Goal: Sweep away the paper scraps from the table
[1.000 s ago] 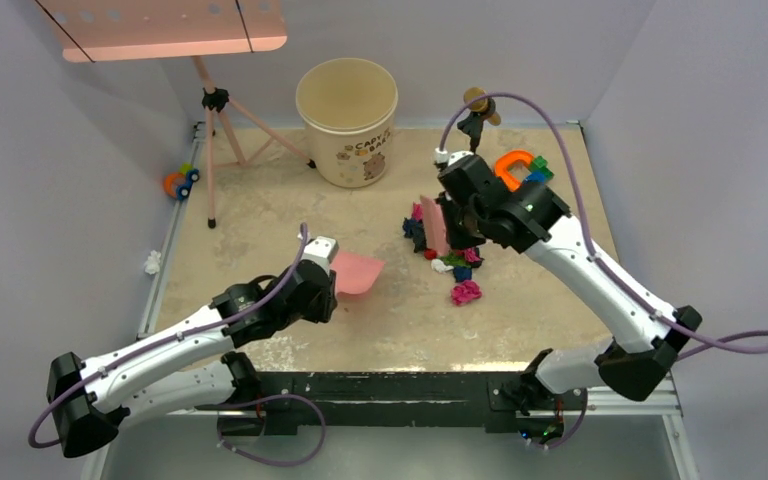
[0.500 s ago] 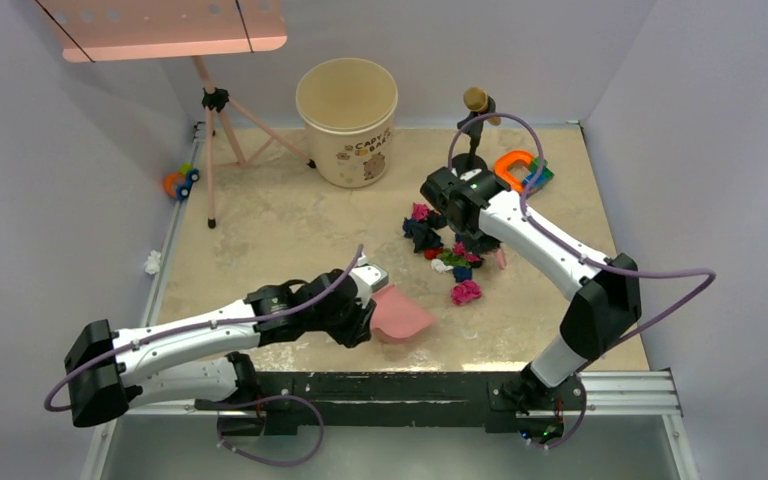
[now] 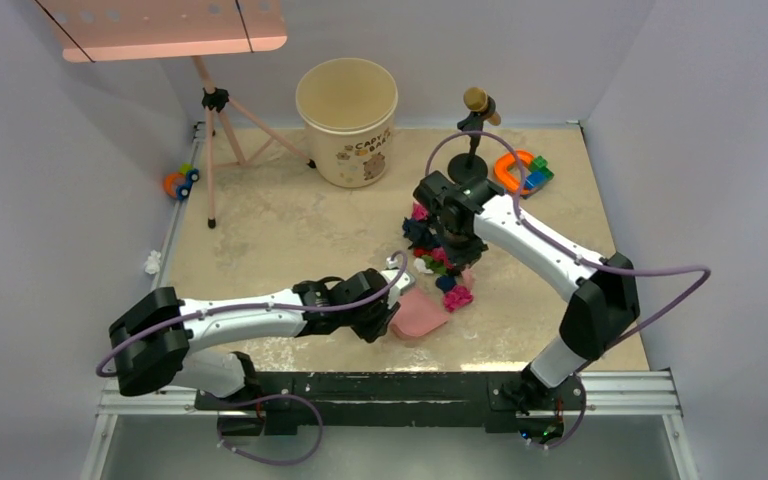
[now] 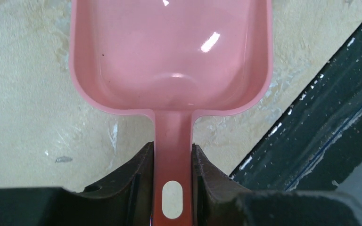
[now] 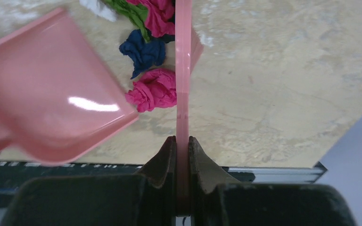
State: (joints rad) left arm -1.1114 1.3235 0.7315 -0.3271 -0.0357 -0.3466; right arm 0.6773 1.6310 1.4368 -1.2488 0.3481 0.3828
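Observation:
A cluster of paper scraps (image 3: pixel 438 262), black, blue, green, magenta and white, lies mid-table on the beige table (image 3: pixel 290 230). A magenta wad (image 3: pixel 457 296) is nearest the pink dustpan (image 3: pixel 420 315). My left gripper (image 3: pixel 390 310) is shut on the dustpan's handle (image 4: pixel 172 136), and the empty pan (image 4: pixel 169 56) rests near the table's front edge. My right gripper (image 3: pixel 455 248) stands over the cluster, shut on a thin pink scraper (image 5: pixel 183 70) seen edge-on. In the right wrist view, a magenta wad (image 5: pixel 153 89) and a blue wad (image 5: pixel 143 52) lie between scraper and dustpan (image 5: pixel 47 103).
At the back stand a cream bucket (image 3: pixel 347 120), a pink tripod (image 3: pixel 222 130) and a small microphone stand (image 3: pixel 475 110). Orange-blue-green toy blocks (image 3: pixel 522 170) sit back right, and a small toy (image 3: pixel 180 182) and a white wad (image 3: pixel 152 262) lie on the left frame.
My left arm has carried the dustpan right and forward, up to the pile. My right gripper has swung the scraper down over the scraps, which have shifted toward the pan.

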